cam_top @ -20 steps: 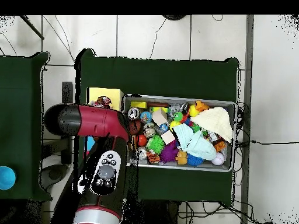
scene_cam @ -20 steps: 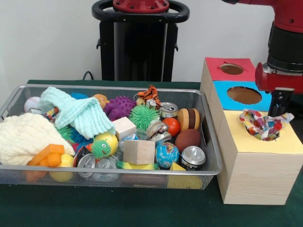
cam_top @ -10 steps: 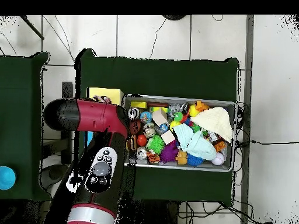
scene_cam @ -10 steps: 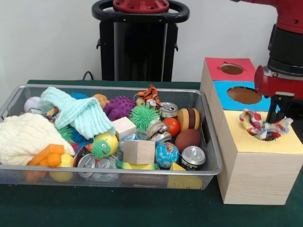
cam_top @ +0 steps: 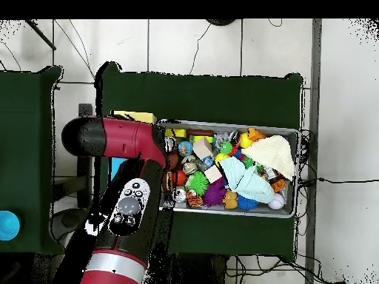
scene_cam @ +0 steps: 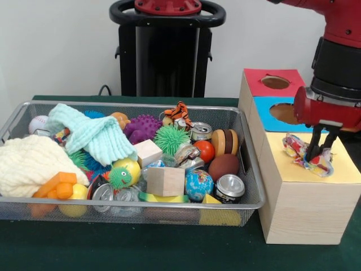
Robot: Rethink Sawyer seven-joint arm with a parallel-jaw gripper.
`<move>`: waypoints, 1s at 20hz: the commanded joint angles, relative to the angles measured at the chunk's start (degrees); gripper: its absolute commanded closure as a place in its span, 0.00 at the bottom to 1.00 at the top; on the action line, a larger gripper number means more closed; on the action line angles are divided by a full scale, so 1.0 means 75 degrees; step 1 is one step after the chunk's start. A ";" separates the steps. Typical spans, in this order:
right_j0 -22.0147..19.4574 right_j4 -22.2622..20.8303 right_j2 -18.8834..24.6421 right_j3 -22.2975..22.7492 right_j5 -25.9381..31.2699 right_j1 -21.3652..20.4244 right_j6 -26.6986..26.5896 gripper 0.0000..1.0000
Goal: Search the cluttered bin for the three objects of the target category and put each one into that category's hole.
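The gripper (scene_cam: 317, 151) stands with its fingers parted and pushed down into the polka-dot cloth (scene_cam: 307, 155), which is bunched over the hole in the yellow-topped box (scene_cam: 307, 192), near that top's far edge. The cloth looks only partly through. It could snag on a finger and lift back out, or drape over the rim instead of dropping.
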 commanded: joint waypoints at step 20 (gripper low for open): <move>-0.1164 0.0391 0.1863 0.0062 -0.0090 0.1833 0.0863 1.00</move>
